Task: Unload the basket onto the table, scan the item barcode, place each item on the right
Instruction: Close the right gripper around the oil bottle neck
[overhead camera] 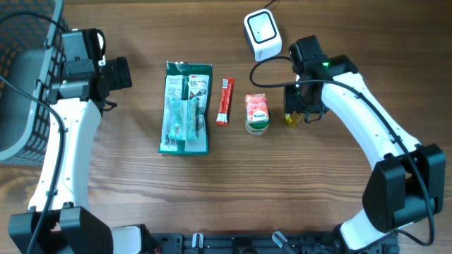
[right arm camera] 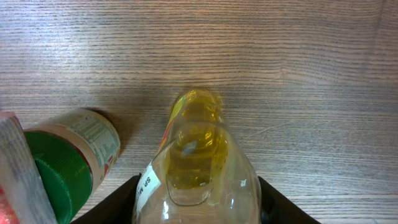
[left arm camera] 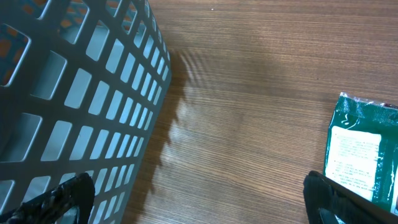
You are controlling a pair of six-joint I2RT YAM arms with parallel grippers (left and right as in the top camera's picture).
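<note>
Basket (overhead camera: 18, 106), far left; left gripper (left arm camera: 196, 202) beside it, jaws wide, empty. Pack (overhead camera: 186, 107), centre. Scanner (overhead camera: 262, 33), top. Bottle (right arm camera: 199, 162), yellow, just below scanner, between right gripper's jaws. Jar (overhead camera: 257, 113) near bottle. Stick (overhead camera: 224, 101) between pack and jar.

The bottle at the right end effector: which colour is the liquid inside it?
Yellow; the bottle itself is clear. The right wrist view shows it best.

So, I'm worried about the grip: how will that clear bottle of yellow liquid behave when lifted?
The clear bottle looks smooth and glossy, so it is probably slippery. Its rounded body may roll if left loose. The yellow liquid likely makes it heavy for its size.
</note>
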